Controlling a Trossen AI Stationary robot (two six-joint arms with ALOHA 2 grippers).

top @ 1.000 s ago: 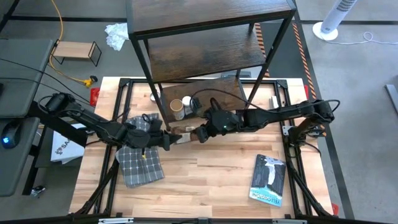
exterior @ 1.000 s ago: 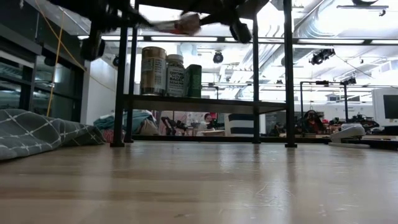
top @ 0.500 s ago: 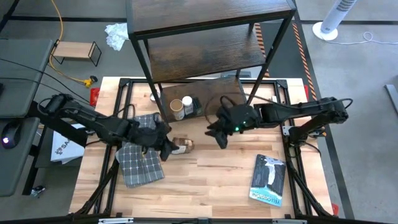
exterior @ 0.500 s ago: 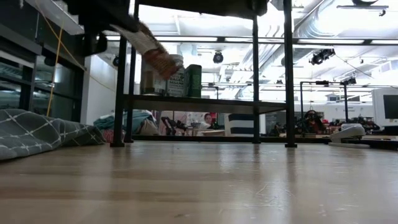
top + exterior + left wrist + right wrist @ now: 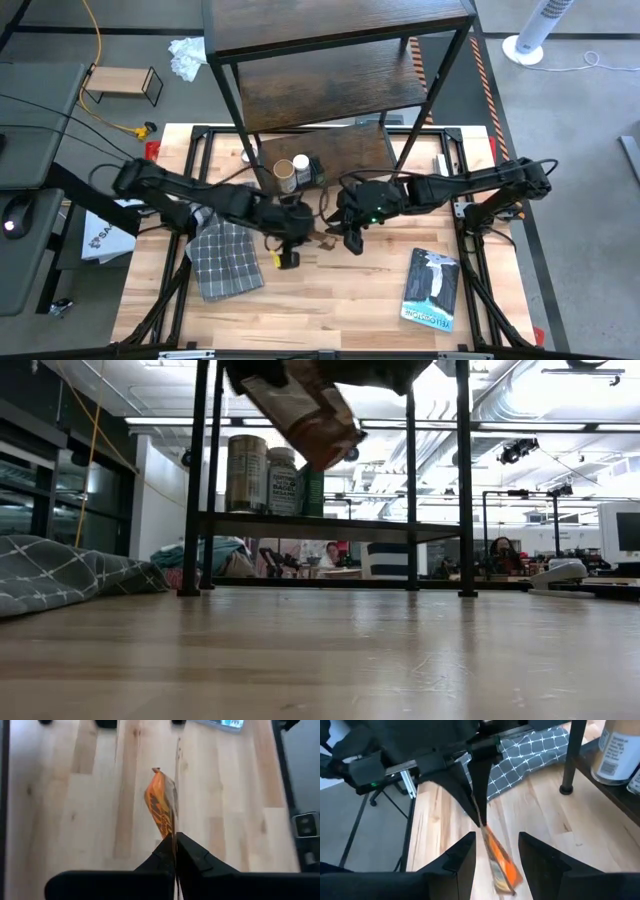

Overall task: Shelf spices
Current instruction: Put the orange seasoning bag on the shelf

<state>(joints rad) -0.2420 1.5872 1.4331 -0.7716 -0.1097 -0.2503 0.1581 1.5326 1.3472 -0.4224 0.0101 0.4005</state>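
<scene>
Big dark shelf [image 5: 330, 60] fills the top centre of the high view, legs planted at the back edge of the wooden table [image 5: 340, 290]. Its lowest board sits just above the tabletop, and that's where the spices are: tan round canister [image 5: 285, 174] w/ a white-capped jar [image 5: 301, 163] right beside it, just above centre frame. Low view has the same row left of centre, canister [image 5: 246, 473], jar [image 5: 282, 480] and a green box [image 5: 311, 490] lined up on the board.

Grey checked cloth [image 5: 226, 260] lies lower left of centre on the table. Blue-and-white book [image 5: 430, 290] lower right, well apart from the action.

Now the arms, meeting mid-frame, in front of the shelf. Left gripper [image 5: 303, 235] comes in from the left, fingers pinched tight on a flat orange spice packet [image 5: 162, 807]; left wrist view shows the two fingertips clamped on its lower edge, packet sticking out over bare wood. Right gripper [image 5: 352, 240] comes in from the right, just beside it; right wrist view shows its fingers [image 5: 462, 857] spread apart w/ the packet [image 5: 500, 862] between them, not touching either one. Low view: the packet [image 5: 310, 410] hangs tilted at top centre, well clear of the tabletop.
</scene>
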